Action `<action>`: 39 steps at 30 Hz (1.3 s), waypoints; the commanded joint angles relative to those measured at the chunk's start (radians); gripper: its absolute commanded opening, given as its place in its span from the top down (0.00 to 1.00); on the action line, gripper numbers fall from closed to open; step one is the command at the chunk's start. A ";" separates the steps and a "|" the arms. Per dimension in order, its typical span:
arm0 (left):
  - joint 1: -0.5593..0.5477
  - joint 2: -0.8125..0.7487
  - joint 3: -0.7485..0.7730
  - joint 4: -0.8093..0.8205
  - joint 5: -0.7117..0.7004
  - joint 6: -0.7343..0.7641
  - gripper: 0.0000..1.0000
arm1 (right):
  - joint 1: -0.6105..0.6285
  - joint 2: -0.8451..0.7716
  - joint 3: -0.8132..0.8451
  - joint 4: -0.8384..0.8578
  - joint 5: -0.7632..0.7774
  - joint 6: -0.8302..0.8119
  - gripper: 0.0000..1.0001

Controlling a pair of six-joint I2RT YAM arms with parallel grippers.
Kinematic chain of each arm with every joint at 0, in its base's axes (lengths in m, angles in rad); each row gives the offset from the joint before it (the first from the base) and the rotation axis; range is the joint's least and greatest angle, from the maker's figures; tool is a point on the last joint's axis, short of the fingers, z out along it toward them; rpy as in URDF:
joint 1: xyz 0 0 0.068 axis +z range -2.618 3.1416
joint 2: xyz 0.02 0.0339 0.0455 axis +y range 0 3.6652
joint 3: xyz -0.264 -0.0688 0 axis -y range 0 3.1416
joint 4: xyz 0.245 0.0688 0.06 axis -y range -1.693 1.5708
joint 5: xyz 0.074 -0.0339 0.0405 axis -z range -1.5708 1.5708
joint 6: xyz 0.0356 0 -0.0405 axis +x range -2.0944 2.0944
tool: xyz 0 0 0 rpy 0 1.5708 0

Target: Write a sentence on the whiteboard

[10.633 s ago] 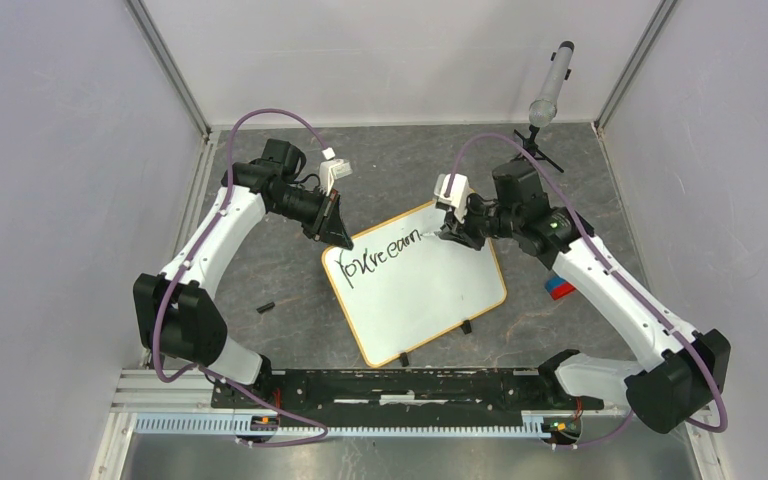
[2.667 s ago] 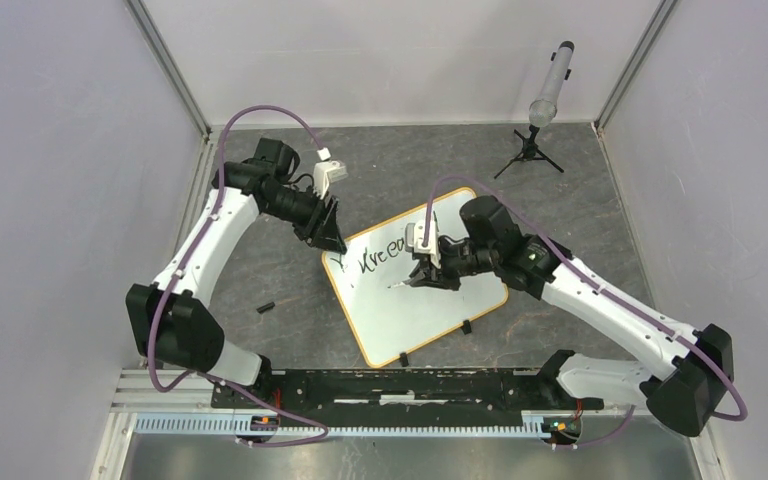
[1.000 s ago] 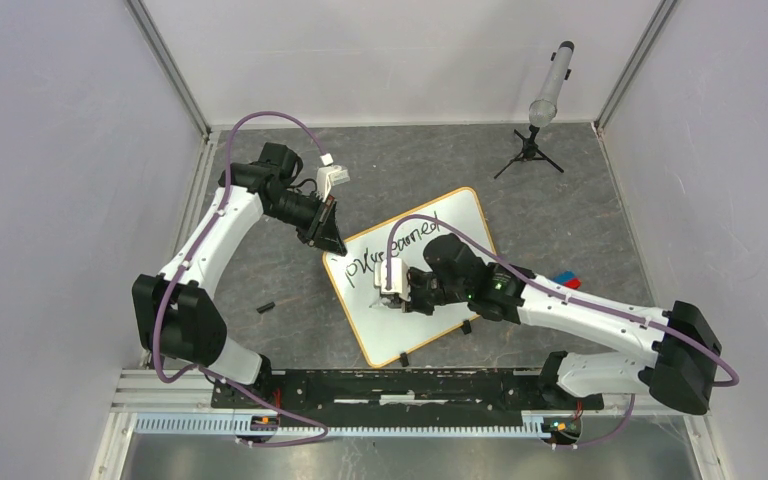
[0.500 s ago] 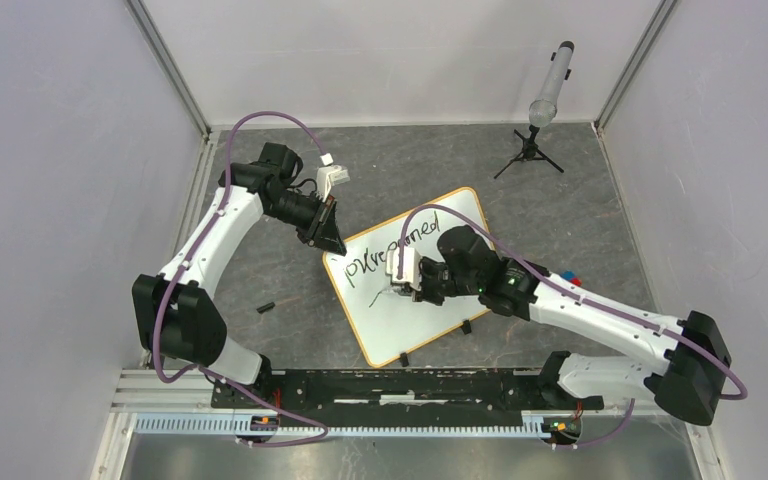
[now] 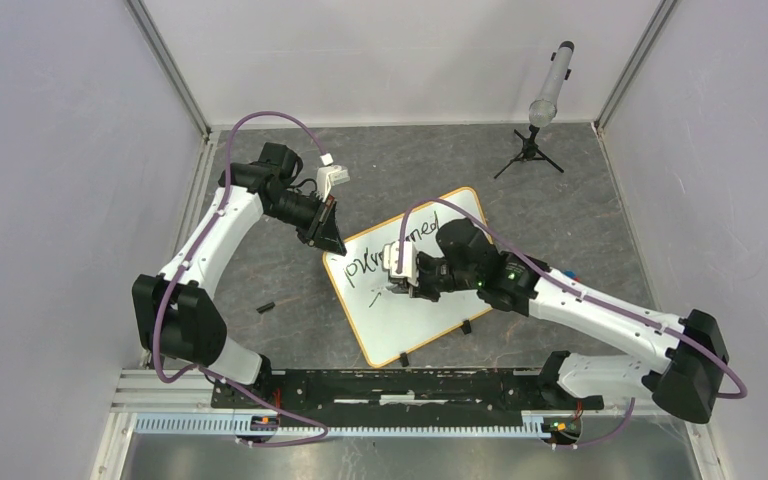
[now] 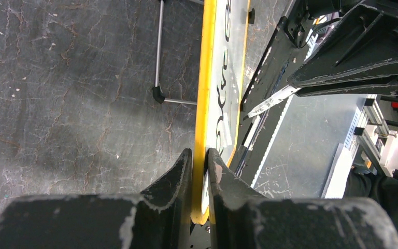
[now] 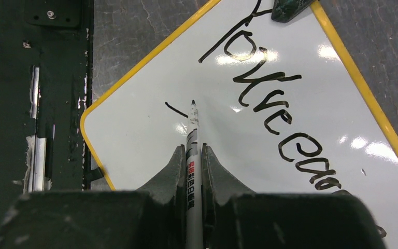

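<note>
- left gripper [image 6: 200, 153] clamping whiteboard [image 5: 415, 325] frame at its 10 o'clock corner; whiteboard lying skewed, mid-table [image 5: 290, 320]
- right gripper [image 7: 193, 150] pinching marker [image 7: 193, 179]; tip pointing 9 o'clock over the whiteboard, sitting at 6 o'clock of the sentence [image 7: 269, 104]; contact unclear

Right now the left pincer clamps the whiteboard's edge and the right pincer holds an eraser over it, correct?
No, the right pincer holds a marker, not an eraser; the right wrist view shows it. The left pincer does clamp the whiteboard's edge.
</note>
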 commanded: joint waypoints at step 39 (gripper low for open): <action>-0.001 -0.015 -0.002 0.024 -0.014 0.006 0.98 | 0.002 -0.020 0.028 -0.062 0.067 -0.049 1.00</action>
